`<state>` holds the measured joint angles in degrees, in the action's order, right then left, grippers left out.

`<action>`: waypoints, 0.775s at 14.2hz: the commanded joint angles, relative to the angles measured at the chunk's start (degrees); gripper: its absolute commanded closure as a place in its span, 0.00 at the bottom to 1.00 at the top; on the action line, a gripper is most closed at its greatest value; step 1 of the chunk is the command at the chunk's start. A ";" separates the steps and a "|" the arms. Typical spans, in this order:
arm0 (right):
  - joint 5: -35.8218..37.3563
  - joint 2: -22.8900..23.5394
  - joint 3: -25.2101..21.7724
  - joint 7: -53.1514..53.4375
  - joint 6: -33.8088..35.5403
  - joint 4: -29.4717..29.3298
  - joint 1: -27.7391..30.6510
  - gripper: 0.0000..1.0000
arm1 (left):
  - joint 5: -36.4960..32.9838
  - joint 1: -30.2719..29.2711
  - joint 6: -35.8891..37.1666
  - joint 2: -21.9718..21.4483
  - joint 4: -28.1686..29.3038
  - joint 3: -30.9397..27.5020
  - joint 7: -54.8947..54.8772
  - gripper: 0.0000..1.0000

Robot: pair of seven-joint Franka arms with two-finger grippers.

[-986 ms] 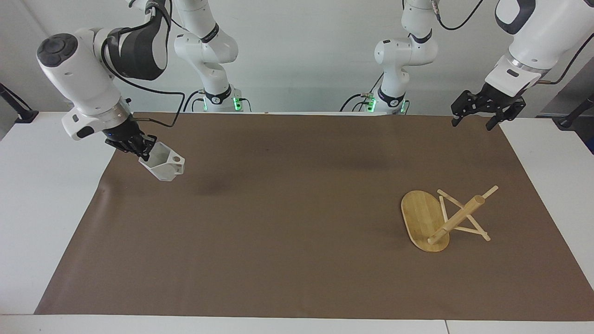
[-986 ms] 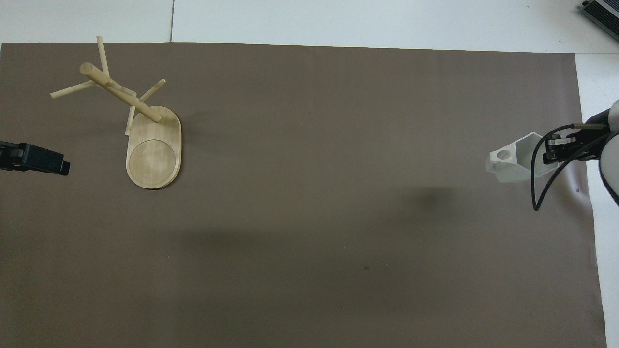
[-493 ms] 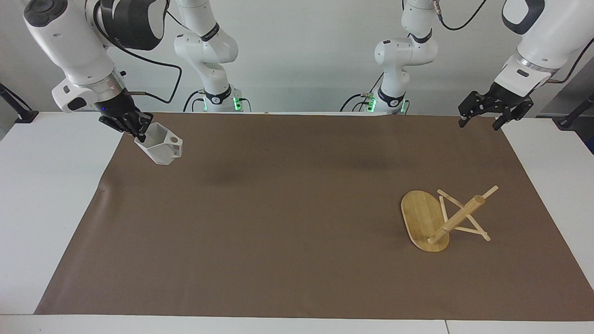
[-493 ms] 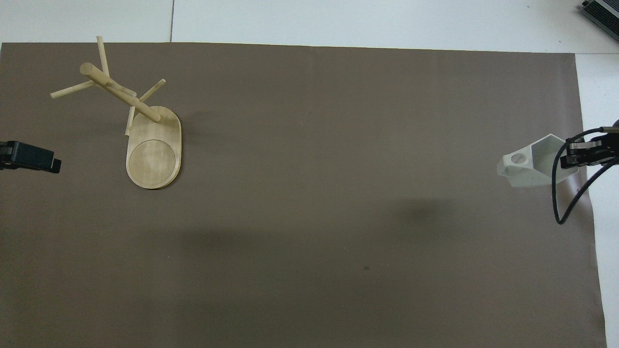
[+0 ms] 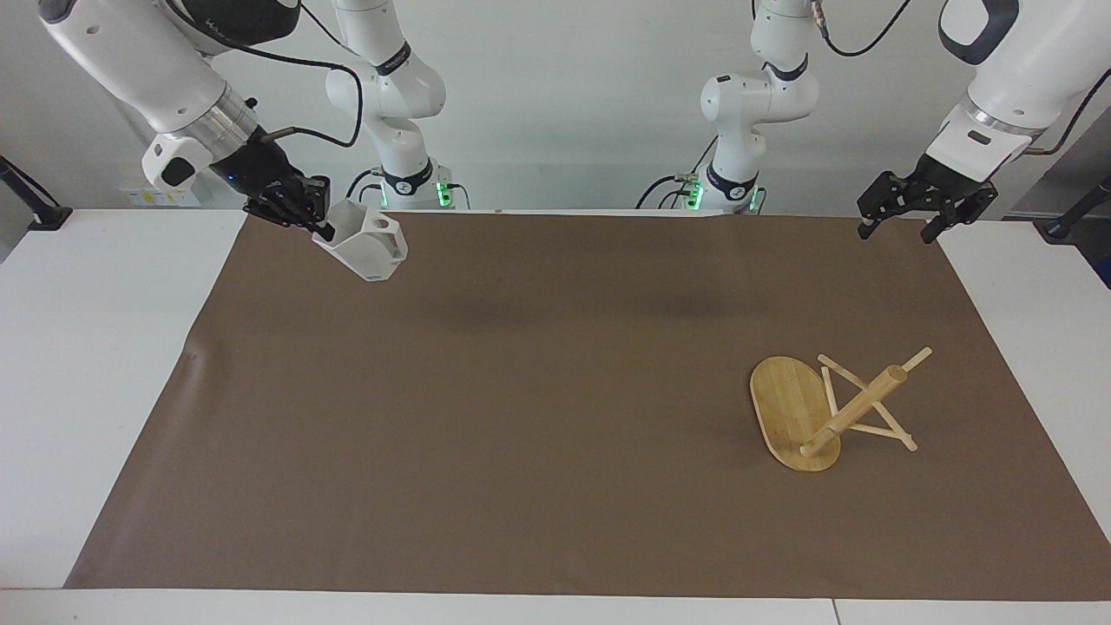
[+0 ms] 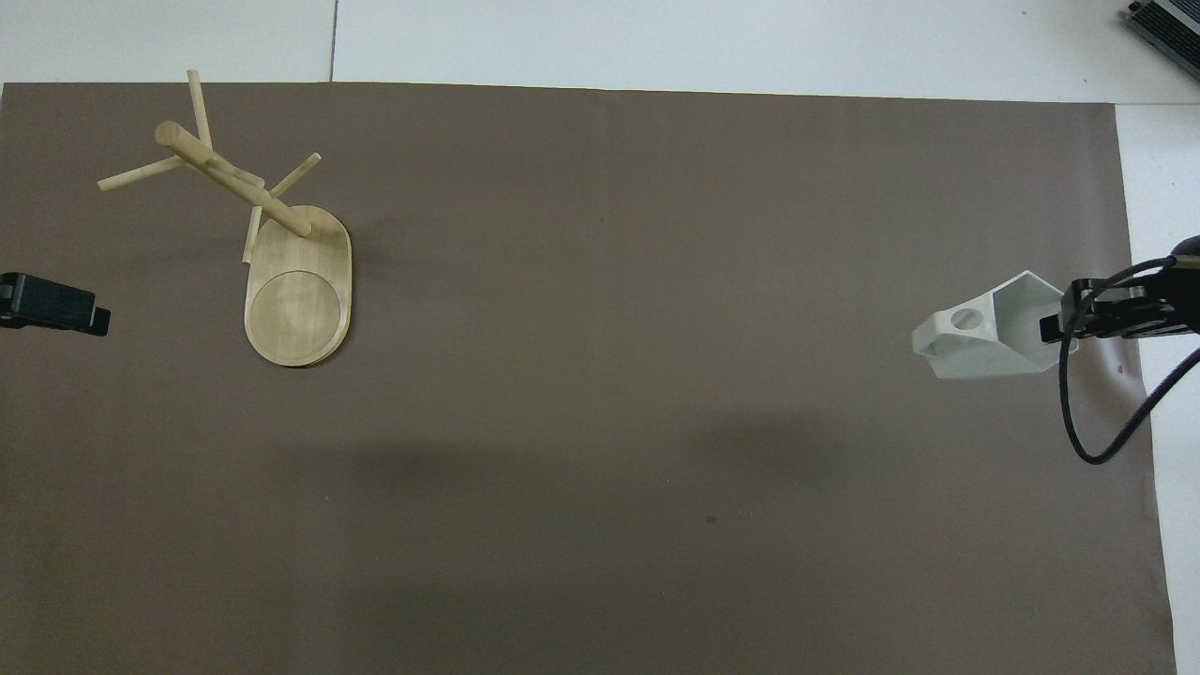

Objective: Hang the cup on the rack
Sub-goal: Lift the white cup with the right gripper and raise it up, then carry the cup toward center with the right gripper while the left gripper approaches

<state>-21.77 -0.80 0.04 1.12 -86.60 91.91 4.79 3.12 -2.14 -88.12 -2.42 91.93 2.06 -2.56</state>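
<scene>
A: While the brown mat [image 5: 521, 417] covers most of the table, where does the rack [image 5: 825, 412] stand on it?

B: Toward the left arm's end, oval base flat on the mat, post upright with thin pegs crossing it.

A: And the cup [image 5: 369, 247]?

B: In the air over the right arm's end of the mat, well apart from the rack. The right gripper [image 5: 299, 217] pinches its rim wall, fingers pressed onto it, handle hole pointing toward the middle of the table.

A: So which way must it go?

B: Along the table's length toward the left arm's end; I judge the handle hole must line up with a peg's axis.

A: The left gripper [image 5: 903, 221]?

B: Nearer the rack, spread wide and empty, waiting over the mat's edge.
</scene>
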 commanded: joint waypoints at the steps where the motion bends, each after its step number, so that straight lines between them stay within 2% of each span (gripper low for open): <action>1: -7.21 -0.70 1.62 2.05 0.74 -0.07 0.13 1.00 | -1.02 0.90 3.72 -1.61 1.41 0.49 6.58 0.00; 5: -13.12 -0.70 2.94 4.67 0.21 -0.07 0.04 1.00 | -0.93 6.25 8.57 -3.99 4.92 0.49 14.57 0.00; 7: -16.27 -0.70 4.87 8.36 -0.40 -0.07 0.04 1.00 | 0.12 9.68 8.93 -4.87 6.42 0.58 25.35 0.00; 11: -19.88 -0.78 9.70 17.85 -4.96 0.02 0.04 1.00 | 15.04 9.61 8.14 -6.54 9.93 0.49 43.46 0.00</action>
<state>-39.56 -1.03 7.39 14.84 -89.40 91.82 4.29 13.21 7.74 -79.52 -6.14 98.03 3.44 33.40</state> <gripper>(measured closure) 0.960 0.000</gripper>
